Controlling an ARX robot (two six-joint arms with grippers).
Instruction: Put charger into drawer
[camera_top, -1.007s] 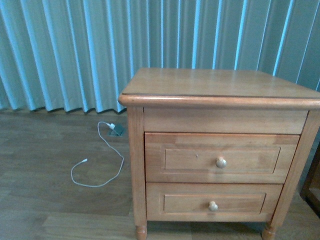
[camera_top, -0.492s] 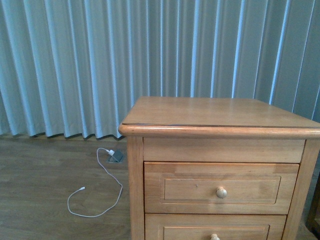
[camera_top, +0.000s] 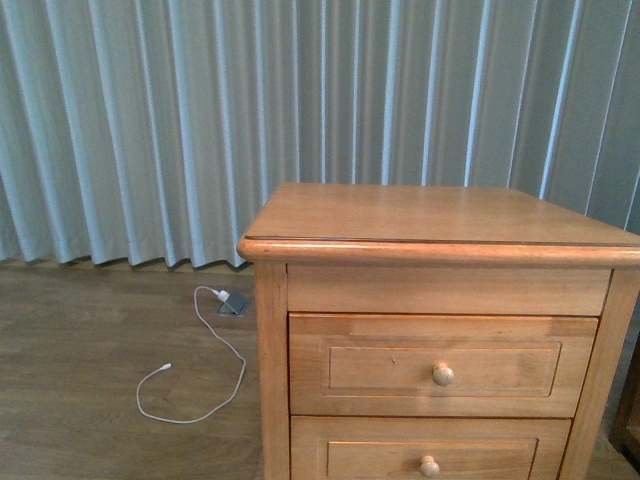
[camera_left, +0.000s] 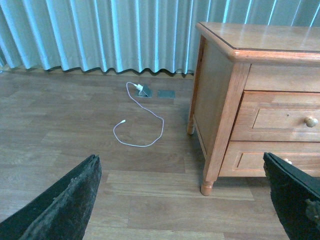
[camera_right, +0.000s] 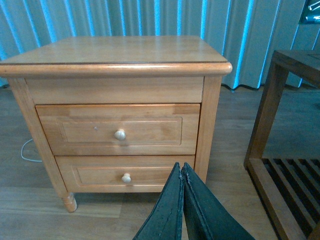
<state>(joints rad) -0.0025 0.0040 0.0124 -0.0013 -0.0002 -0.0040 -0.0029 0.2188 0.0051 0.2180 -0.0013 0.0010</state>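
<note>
Charger on floor left of nightstand; nightstand top bare. Upper drawer (camera_right: 118, 131) closed, knob (camera_right: 119, 134) straight ahead of your right gripper (camera_right: 182, 172), fingers pressed together. Left gripper (camera_left: 182, 200) spread wide, off nightstand's left corner, farther from knob.

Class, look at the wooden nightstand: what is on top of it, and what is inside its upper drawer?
The nightstand top shows only bare wood, with no charger on it. The upper drawer is closed, so its inside is hidden.
</note>
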